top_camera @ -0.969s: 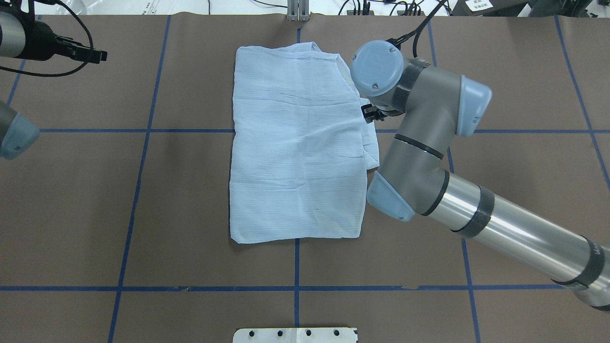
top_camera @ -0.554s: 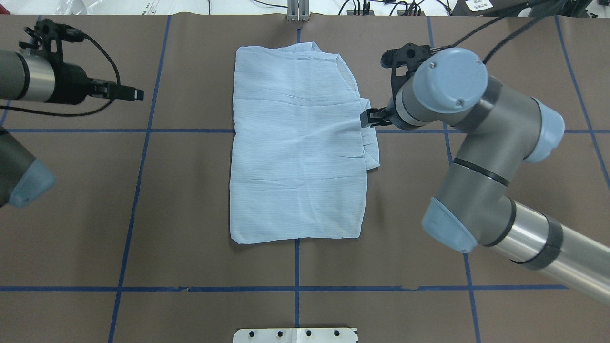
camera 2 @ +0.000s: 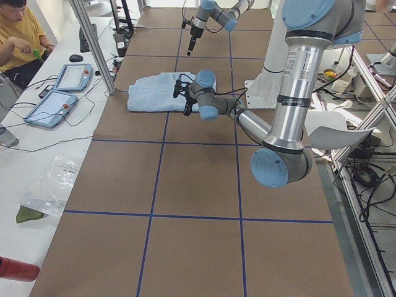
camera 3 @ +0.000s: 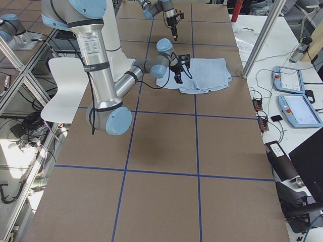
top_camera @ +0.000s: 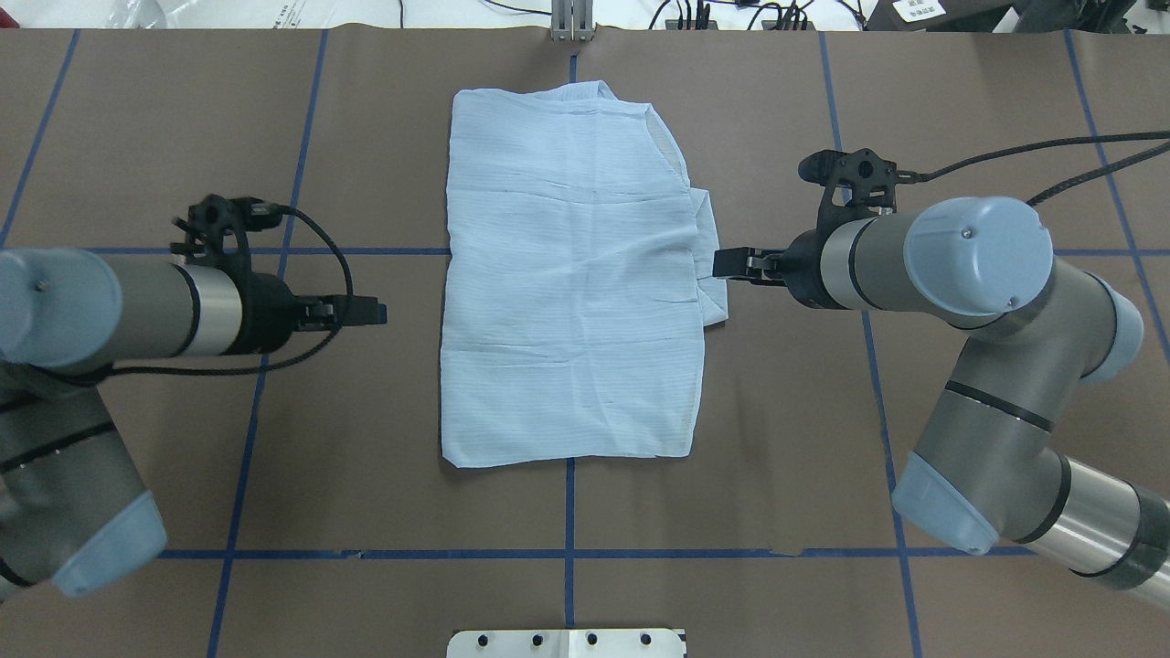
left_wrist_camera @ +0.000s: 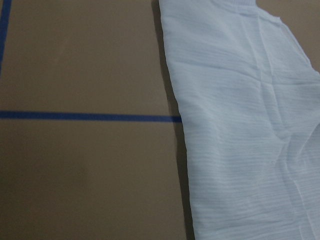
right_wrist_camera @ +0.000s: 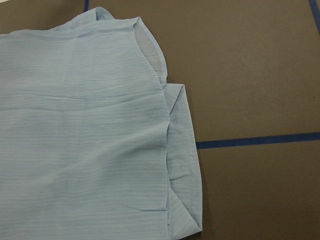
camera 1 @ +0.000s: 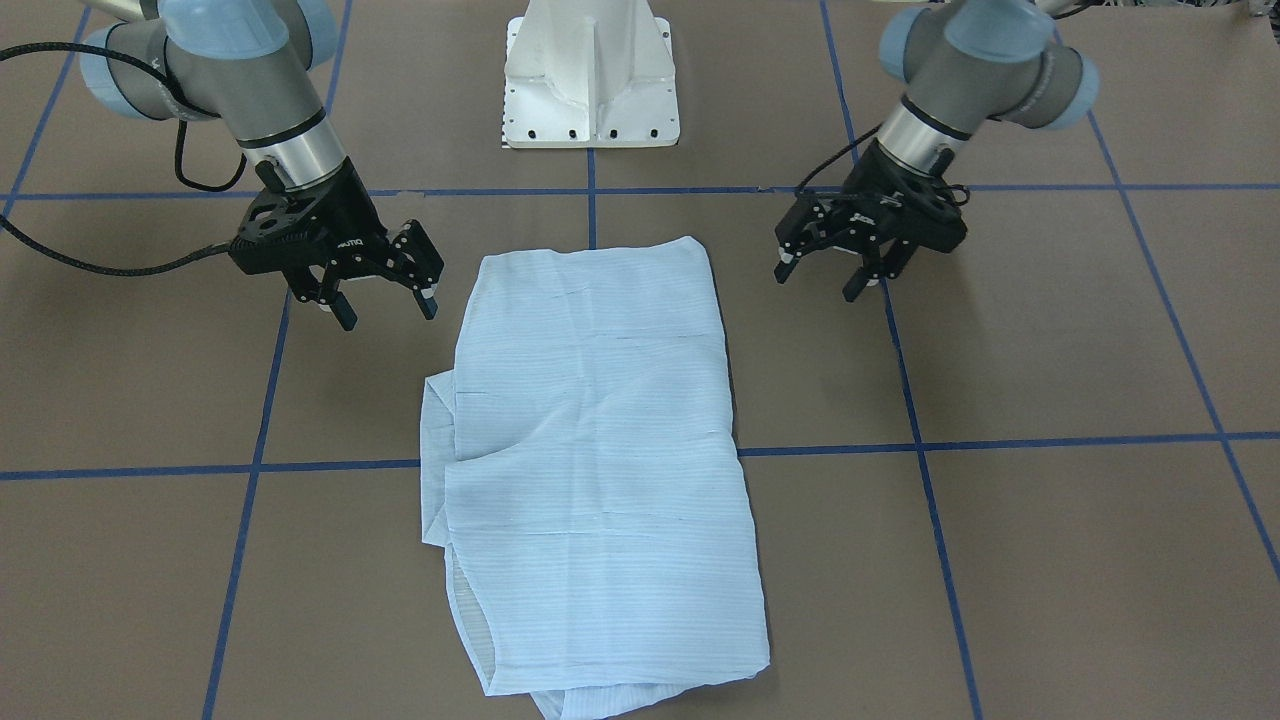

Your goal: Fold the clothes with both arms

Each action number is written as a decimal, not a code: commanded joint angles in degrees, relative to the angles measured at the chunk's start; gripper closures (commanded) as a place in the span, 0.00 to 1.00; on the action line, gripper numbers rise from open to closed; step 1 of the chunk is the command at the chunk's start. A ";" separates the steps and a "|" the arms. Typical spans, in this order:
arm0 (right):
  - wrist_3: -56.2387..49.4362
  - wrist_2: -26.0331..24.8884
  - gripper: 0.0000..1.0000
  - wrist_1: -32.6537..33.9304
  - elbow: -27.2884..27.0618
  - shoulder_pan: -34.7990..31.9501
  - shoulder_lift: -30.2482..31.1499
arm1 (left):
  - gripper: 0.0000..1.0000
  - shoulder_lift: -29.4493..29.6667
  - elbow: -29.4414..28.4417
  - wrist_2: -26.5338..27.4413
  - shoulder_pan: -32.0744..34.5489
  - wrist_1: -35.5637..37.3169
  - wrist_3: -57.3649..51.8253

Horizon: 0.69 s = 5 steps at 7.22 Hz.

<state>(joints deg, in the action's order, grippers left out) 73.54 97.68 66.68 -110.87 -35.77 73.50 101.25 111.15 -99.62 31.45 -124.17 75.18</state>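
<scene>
The thin pale-blue striped shirt (top_camera: pixel 571 274) lies mid-counter on the brown, blue-taped counter (top_camera: pixel 366 475), narrowed to a long rectangle. The black left claw (camera 1: pixel 820 280) and right claw (camera 1: pixel 388 312) flank it, fingers apart, empty. Seems between folds; next, each should pinch a hem corner.

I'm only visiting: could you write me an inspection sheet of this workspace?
Surface: brown table with blue grid lines.
Job's things: pale-blue shirt lies folded flat mid-table, a flap jutting out on one side.
Clutter: nothing seen.
Grippers: left gripper and right gripper both open, empty, either side of the shirt.
Cables: black cable runs from each wrist.
Surroundings: white pedestal, seated person and two tablets at a side bench.
</scene>
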 commanded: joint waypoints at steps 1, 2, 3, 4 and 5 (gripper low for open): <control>0.73 -0.91 0.00 -1.11 -0.05 0.79 0.51 | 0.00 4.97 -0.22 6.61 -10.23 9.25 9.59; 0.73 -1.08 0.00 -1.11 -0.05 0.88 0.51 | 0.06 8.40 -2.50 7.85 -11.49 13.48 11.63; 0.73 -1.52 0.00 -1.11 -0.05 1.22 0.51 | 0.14 8.87 -4.35 7.95 -12.37 13.61 12.61; 0.73 -1.61 0.00 -1.11 -0.05 1.40 0.51 | 0.20 9.05 -5.76 8.91 -12.99 13.61 12.71; 0.73 -1.61 0.00 -1.11 -0.05 1.49 0.51 | 0.24 9.49 -6.30 9.00 -13.00 13.61 12.62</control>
<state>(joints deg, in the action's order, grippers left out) 74.26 96.15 65.57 -110.92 -34.45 74.00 110.14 106.00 -91.09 18.88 -110.80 87.59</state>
